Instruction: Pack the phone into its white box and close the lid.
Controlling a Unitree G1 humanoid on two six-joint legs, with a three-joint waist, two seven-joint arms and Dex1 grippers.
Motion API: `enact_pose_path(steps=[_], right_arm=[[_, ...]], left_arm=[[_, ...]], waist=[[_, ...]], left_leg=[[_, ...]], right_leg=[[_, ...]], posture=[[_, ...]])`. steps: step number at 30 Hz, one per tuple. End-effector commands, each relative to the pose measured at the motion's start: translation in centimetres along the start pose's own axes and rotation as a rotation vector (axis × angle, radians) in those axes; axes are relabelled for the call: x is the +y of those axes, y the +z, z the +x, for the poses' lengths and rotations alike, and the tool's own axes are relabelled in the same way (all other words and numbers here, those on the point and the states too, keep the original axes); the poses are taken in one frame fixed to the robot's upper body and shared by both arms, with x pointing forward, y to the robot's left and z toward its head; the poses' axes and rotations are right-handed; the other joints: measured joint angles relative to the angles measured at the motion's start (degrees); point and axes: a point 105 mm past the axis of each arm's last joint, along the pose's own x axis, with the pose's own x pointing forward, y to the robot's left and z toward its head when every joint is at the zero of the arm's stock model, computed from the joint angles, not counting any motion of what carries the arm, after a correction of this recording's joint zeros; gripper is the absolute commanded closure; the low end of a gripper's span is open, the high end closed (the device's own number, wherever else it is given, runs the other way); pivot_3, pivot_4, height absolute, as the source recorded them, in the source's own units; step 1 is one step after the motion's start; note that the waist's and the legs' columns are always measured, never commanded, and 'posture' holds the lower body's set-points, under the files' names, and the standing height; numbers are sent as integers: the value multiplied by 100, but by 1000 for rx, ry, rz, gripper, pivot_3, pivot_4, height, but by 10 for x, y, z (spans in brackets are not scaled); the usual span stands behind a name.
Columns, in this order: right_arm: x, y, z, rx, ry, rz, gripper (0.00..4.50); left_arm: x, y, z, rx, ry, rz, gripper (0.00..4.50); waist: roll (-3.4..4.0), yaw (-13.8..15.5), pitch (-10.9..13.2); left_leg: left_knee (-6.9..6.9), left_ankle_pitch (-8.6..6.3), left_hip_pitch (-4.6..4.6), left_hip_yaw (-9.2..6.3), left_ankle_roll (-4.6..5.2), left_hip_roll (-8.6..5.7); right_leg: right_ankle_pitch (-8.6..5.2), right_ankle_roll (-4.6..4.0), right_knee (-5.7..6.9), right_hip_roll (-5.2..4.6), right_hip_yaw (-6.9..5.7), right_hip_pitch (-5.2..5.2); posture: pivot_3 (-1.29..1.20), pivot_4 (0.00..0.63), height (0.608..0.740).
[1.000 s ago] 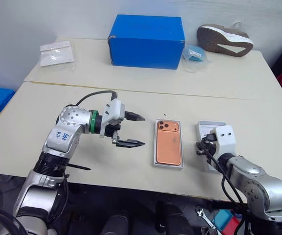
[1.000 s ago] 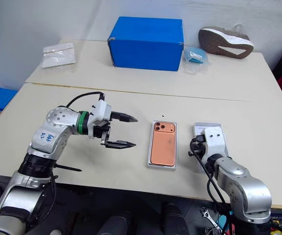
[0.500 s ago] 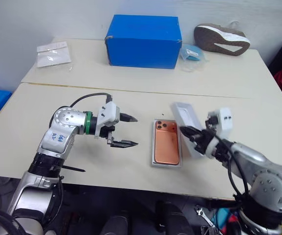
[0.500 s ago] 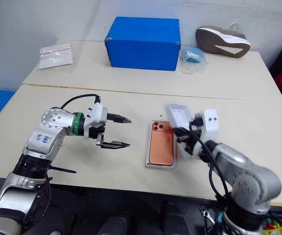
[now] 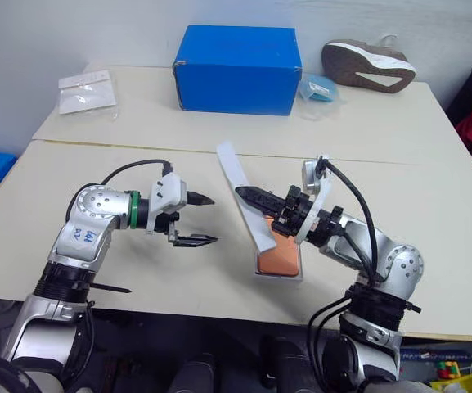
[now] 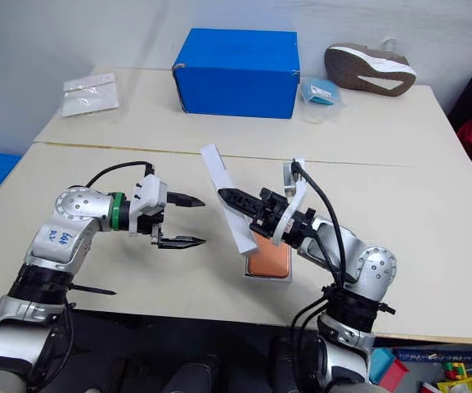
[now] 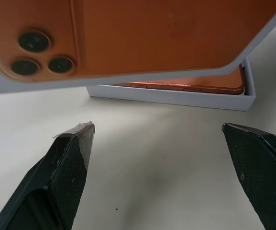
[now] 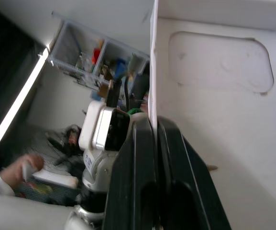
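**Lid held tilted over the boxed phone**

The right gripper [image 5: 256, 197] has its two black fingers pressed together on one wall of the lid [image 5: 240, 196], pinching that thin edge. The lid hangs in the air, tilted steeply on its side above and just left of the white box [image 5: 279, 271]. In the right wrist view its white inside [image 8: 224, 120] is bare, with a faint moulded recess. In the left wrist view its outer face [image 7: 142, 33] carries the printed orange phone with three lenses.

The left gripper [image 5: 203, 219] hovers just above the table [image 5: 432, 205], left of the box, fingers spread wide and holding nothing, pointing toward the box.

The white box lies flat on the table with the phone [image 5: 280, 258] inside it, orange back up; the phone's upper part is hidden behind the lid and right gripper.

Farther back stand a big blue box [image 5: 237, 57], a shoe [image 5: 366, 65] and a plastic bag [image 5: 87, 88].
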Motion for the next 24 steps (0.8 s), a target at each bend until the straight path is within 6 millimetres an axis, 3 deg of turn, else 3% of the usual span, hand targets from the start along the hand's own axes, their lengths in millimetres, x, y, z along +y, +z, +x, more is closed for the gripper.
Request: enact_pose_path(steps=[1,9,15,23,24], right_arm=[[12,-3,13,-11,70,140,4483],[-25,-2,27,-74,-42,384,4483],[-45,-14,20,-56,-112,326,4483],[-51,-14,12,-57,-108,162,4483],[-51,-15,12,-55,-106,156,4296]], left_arm=[[3,10,-7,-13,33,32,0],[3,10,-6,-11,45,26,0],[3,7,-8,-4,45,18,0],[-7,-5,-1,20,6,-23,0],[-8,-7,0,22,2,-25,0]], waist=[[0,-53,0],[4,-58,2],[5,-50,2],[5,-37,2],[5,-29,2]], left_leg=[[0,0,-1,1,0,2],[-8,0,3,2,-1,10],[-9,0,1,2,0,10],[-9,-1,2,3,2,11],[-9,-1,1,3,2,11]], right_leg=[[0,0,-2,2,0,1],[0,-1,-4,6,8,0],[0,-1,-12,6,12,2],[0,-1,-16,5,17,6],[-1,-1,-17,5,17,6]], posture=[[0,150,740],[0,150,740],[0,150,740],[0,150,740],[0,150,740]])
